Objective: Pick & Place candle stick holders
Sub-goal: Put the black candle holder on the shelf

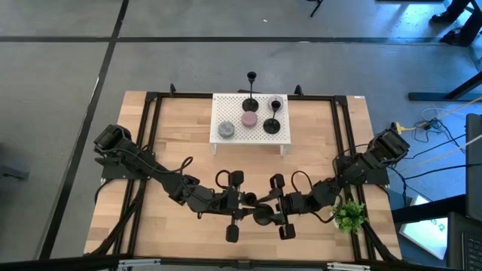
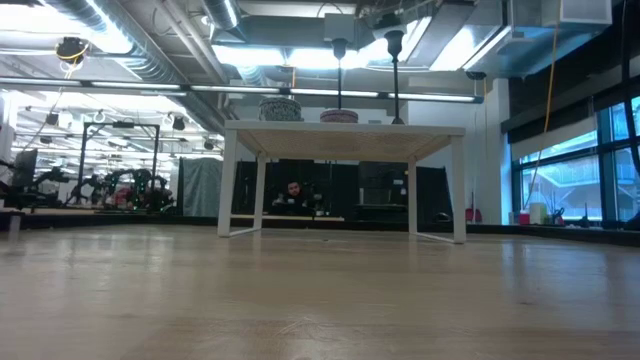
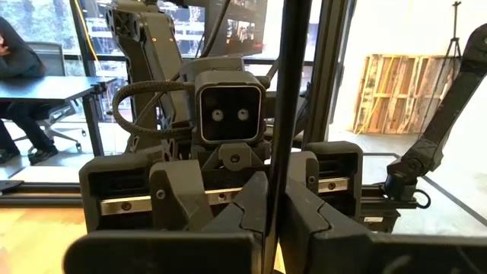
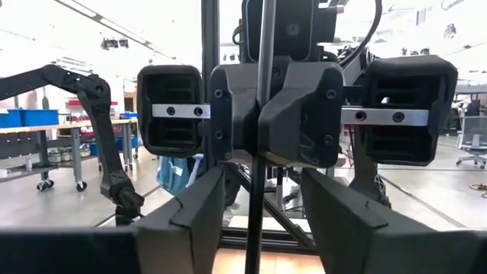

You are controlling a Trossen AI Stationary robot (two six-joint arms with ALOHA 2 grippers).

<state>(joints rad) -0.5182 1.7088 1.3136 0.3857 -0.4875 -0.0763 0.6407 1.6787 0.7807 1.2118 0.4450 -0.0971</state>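
Observation:
One black candle stick holder stands upright between my two grippers above the table's near middle. Only its thin stem shows, in the left wrist view (image 3: pixel 288 114) and the right wrist view (image 4: pixel 264 68). My left gripper (image 1: pixel 252 202) (image 3: pixel 275 224) is shut on it. My right gripper (image 1: pixel 269 205) (image 4: pixel 262 186) is open and faces the left one, with one finger on each side of the stem, not touching it. Two more holders (image 1: pixel 251 94) (image 1: pixel 274 113) stand on their bases on the white stand (image 1: pixel 226 105). They also show in the low view (image 2: pixel 340 80) (image 2: pixel 395 70). My left gripper pinches the holder's stem (image 4: pixel 264 91) between its two fingers (image 4: pixel 300 114). The fingers come level from the table's left and lie across the stem. The stem stands upright in the hold. Its base and cup lie outside both wrist views.
The white perforated stand is at the table's far middle and also carries a grey round piece (image 1: pixel 226 129) and a pink one (image 1: pixel 249 119). A green plant (image 1: pixel 349 217) sits near the right arm. The black frame rails (image 1: pixel 147 150) run along the table. A person (image 2: pixel 292 190) sits beyond the table.

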